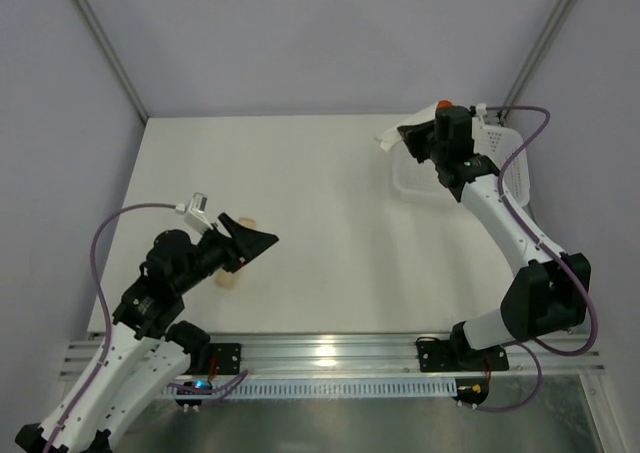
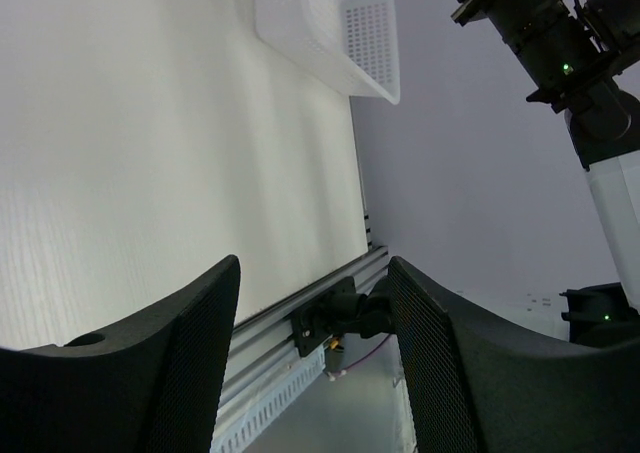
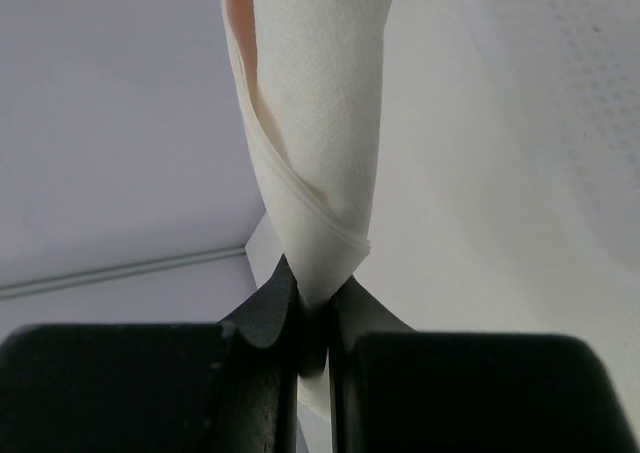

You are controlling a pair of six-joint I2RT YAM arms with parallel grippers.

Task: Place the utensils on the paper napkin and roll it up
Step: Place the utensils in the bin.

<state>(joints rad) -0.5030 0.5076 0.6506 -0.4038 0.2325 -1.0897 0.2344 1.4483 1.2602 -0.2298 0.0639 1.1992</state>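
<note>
The paper napkin (image 3: pixel 315 123) is rolled into a twisted white tube, and my right gripper (image 3: pixel 313 303) is shut on its lower end. A strip of orange utensil (image 3: pixel 236 3) shows inside the roll at its top left edge; the other utensils are hidden. In the top view the right gripper (image 1: pixel 418 138) holds the napkin (image 1: pixel 393 138) in the air at the back right, over the far-left rim of the white basket (image 1: pixel 410 188). My left gripper (image 1: pixel 262 241) is open and empty, raised over the left part of the table; in the left wrist view (image 2: pixel 312 303) its jaws stand wide apart.
The white perforated basket (image 2: pixel 340 23) stands at the back right corner, also in the right wrist view (image 3: pixel 570 103). A short beige piece (image 1: pixel 228 280) lies on the table under the left arm. A metal rail (image 1: pixel 330 351) runs along the table's near edge.
</note>
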